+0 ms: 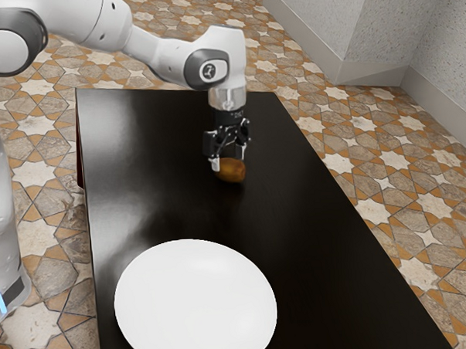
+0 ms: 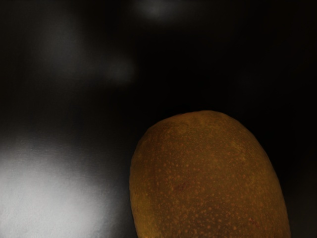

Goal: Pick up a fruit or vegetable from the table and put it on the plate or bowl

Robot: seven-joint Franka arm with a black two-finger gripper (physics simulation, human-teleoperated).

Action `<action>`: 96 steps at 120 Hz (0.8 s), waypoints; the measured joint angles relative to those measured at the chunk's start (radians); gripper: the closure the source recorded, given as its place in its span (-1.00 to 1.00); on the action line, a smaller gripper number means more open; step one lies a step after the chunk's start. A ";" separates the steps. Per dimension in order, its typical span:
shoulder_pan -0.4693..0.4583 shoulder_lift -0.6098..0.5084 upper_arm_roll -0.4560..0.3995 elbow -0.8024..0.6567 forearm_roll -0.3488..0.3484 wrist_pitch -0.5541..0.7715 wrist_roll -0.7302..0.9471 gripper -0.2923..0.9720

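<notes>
A brown kiwi (image 1: 233,171) is at the middle of the black table (image 1: 155,170), and my gripper (image 1: 228,158) points straight down over it. The two black fingers (image 1: 215,161) stand open at the kiwi's sides, around its upper half. In the wrist view the kiwi (image 2: 208,178) looms large and speckled just under my hand. A big white plate (image 1: 195,300) lies at the table's near end, well apart from the kiwi and toward the exterior view's bottom. I cannot tell whether the kiwi rests on the table or hangs just above it.
The table's edge on the exterior view's right (image 1: 350,208) runs well away from the kiwi's side. A patterned tile floor (image 1: 386,144) surrounds the table. Bare dark tabletop (image 1: 181,215) lies between the kiwi and the plate.
</notes>
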 joint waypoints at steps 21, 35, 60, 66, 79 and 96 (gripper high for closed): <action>0.018 0.014 0.000 0.001 -0.009 0.001 0.003 -0.54; 0.025 0.060 -0.008 0.011 -0.028 0.015 0.005 -0.53; 0.017 0.096 -0.012 0.027 -0.057 0.045 0.008 -0.26; 0.013 0.092 -0.012 0.028 -0.060 0.049 0.008 -0.10; 0.013 0.071 -0.019 0.028 -0.062 0.052 0.010 0.25; -0.008 0.017 -0.018 0.027 -0.060 0.052 0.012 0.31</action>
